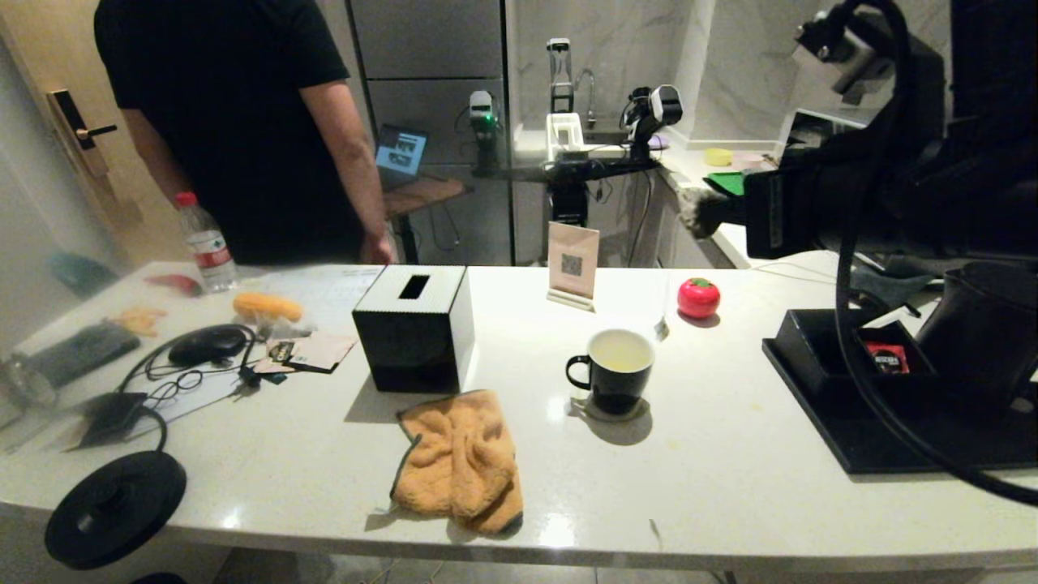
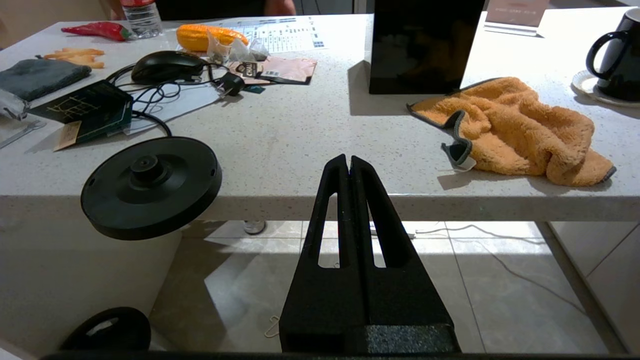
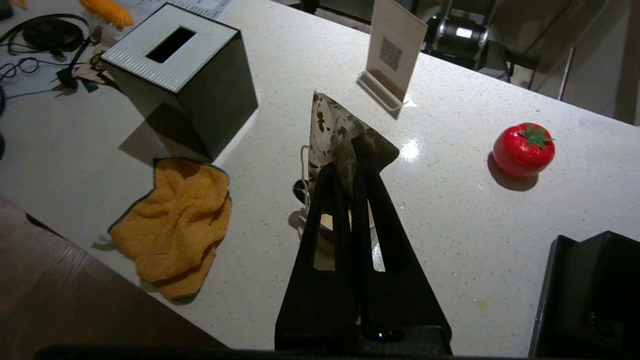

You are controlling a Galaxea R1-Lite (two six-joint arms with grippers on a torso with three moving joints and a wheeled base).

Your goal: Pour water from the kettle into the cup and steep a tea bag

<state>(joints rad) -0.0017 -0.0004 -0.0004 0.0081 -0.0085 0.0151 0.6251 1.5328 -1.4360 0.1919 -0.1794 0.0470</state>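
Pinching the tea bag (image 3: pixel 334 135), your right gripper (image 3: pixel 345 172) has its fingers closed on the pouch above the cup (image 1: pixel 618 369), which holds pale water (image 1: pixel 622 354) on the desk (image 1: pixel 730 454). Your left gripper (image 2: pixel 348 162) sits parked off the desk edge, higher than the top, fingers pressed together on nothing.

The counter (image 1: pixel 730 422) is pale speckled stone, polished and glossy. At its 6 o'clock edge lies a fluffy orange cloth (image 1: pixel 461 462). The mug (image 1: pixel 614 375) looks like glazed ceramic, shiny black outside, white inside. The tissue box (image 1: pixel 415 328) has glossy black sides and a ribbed white top. The tomato (image 1: pixel 698 297) is shiny red plastic.
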